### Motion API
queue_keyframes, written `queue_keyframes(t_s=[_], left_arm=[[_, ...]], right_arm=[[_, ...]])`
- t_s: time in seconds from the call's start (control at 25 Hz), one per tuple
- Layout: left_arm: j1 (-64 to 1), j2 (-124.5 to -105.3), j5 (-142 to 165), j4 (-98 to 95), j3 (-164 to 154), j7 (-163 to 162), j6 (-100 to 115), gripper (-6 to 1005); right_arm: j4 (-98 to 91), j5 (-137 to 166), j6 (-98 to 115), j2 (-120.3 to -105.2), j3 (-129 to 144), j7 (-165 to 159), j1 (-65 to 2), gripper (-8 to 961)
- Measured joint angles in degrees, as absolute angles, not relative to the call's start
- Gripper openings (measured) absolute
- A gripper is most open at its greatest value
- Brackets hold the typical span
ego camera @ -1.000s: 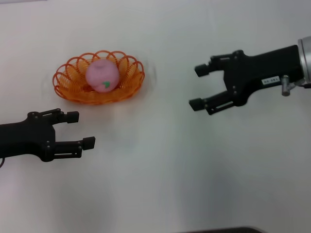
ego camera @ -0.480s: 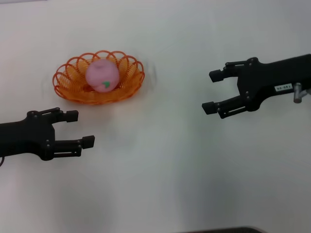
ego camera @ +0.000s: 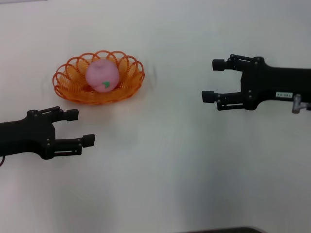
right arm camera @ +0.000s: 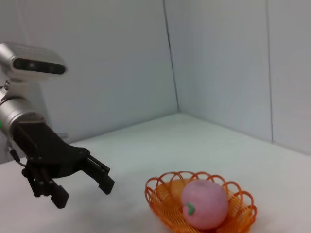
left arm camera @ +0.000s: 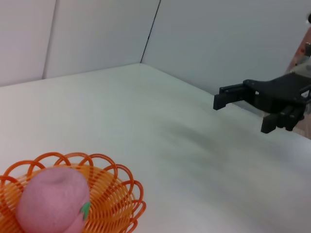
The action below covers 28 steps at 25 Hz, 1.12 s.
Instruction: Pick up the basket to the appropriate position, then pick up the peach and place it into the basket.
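The orange wire basket (ego camera: 68, 87) sits on the white table at the far left, and the pink peach (ego camera: 102, 75) with its green leaf mark lies inside it. Both show again in the left wrist view, basket (left arm camera: 119, 194) and peach (left arm camera: 51, 201), and in the right wrist view, basket (right arm camera: 163, 204) and peach (right arm camera: 204, 203). My left gripper (ego camera: 79, 128) hovers open and empty in front of the basket, a short way apart from it. My right gripper (ego camera: 214, 80) hangs open and empty well to the right of the basket, fingers pointing toward it.
White table surface (ego camera: 160, 170) all around, with pale walls behind it in the wrist views. A dark edge shows at the bottom of the head view (ego camera: 223, 230).
The right gripper drew back to the right, away from the basket, and levelled out, staying open. The left gripper, basket and peach have not moved.
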<state>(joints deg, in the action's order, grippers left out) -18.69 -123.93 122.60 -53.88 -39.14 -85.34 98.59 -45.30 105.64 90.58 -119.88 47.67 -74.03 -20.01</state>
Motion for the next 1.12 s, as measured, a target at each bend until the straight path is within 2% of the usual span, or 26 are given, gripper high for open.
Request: queue_keyframes(t_s=[1.12], left_arm=[[-18.3,-123.85,121.8,-53.9,-39.0,-85.2,98.6,888]], right_arm=[[-39.4,104.9,88.7,-119.79,47.7,-69.1,-21.4,945]])
